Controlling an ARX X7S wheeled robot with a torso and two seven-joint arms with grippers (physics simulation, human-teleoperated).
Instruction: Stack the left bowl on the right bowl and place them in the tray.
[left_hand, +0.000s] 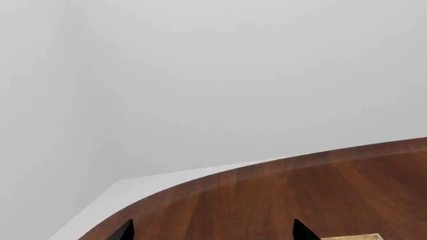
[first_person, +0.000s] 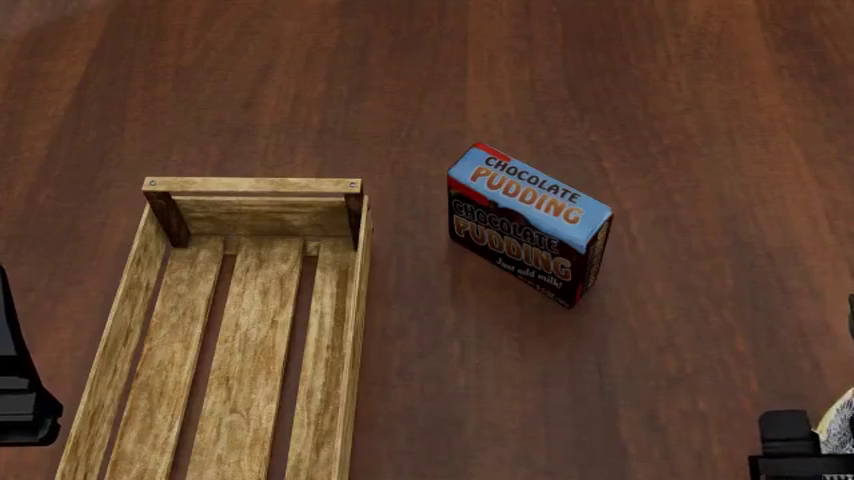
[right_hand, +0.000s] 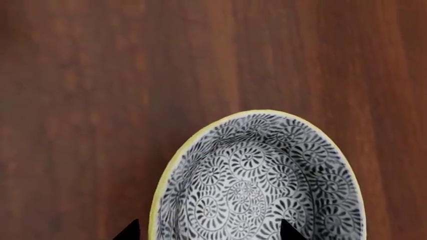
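Looking down from the head camera, the tray (first_person: 227, 330) takes up the left side of the brown wooden table (first_person: 441, 60), a long light-wood crate with 3 slats running along its bottom and low plank walls, its far end closed by a short board. Nothing sits inside it right now. Well apart to its right stands the chocolate pudding box (first_person: 530, 223), blue on top and dark on the front, upright on the table and turned at a slight angle. Down at the left edge of that view a dark piece of the left arm (first_person: 20, 385) shows just beside the tray's near corner, and at the bottom right corner a dark piece of the right arm (first_person: 801, 450) peeks in. Over on the right wrist camera, a bowl (right_hand: 257, 185) fills the lower part of the picture, grey with a dense floral swirl pattern and a yellow rim, resting on the wood. The right gripper (right_hand: 207, 235) has its 2 black fingertips spread, 1 just outside the bowl's rim and 1 over its patterned inside. On the left wrist camera, the left gripper (left_hand: 213, 234) also has its 2 tips held wide apart, pinching nothing, above the table's curved edge, with a sliver of the tray's pale wood beside 1 tip.
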